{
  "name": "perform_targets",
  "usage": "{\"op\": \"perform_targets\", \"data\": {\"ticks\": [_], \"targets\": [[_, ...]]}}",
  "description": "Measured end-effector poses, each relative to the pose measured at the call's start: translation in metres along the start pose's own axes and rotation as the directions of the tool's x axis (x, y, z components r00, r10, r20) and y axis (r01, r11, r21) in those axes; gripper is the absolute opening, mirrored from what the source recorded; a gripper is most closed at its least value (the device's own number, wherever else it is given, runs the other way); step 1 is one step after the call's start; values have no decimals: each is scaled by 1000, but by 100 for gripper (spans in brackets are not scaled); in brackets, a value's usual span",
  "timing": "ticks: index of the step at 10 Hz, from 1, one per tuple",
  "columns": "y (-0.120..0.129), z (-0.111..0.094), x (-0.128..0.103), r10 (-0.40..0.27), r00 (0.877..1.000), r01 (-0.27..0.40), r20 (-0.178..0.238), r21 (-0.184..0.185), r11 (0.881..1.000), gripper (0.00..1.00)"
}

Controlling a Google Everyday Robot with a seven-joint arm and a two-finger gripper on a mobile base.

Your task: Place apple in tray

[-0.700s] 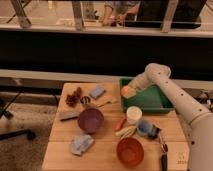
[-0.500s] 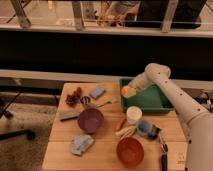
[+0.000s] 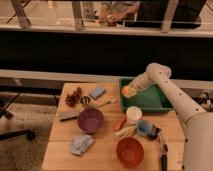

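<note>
The apple (image 3: 128,91), small and yellow-orange, sits at the left end of the green tray (image 3: 150,102), just over its left rim. My gripper (image 3: 131,90) is at the apple, at the end of the white arm that comes in from the right. The apple lies right at the gripper's tip. I cannot see whether it rests on the tray floor or hangs just above it.
On the wooden table: a purple bowl (image 3: 90,120), an orange bowl (image 3: 130,151), a white cup (image 3: 133,114), a slim orange-red carrot-like item (image 3: 120,123), a blue cloth (image 3: 81,143), a blue sponge (image 3: 97,92), a brown cluster (image 3: 73,97). A railing runs behind.
</note>
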Motion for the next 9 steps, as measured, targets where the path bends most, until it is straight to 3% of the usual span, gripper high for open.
{"op": "perform_targets", "data": {"ticks": [9], "targets": [[-10,10,10,31,1000,-31,-3,-10,999,6]]}}
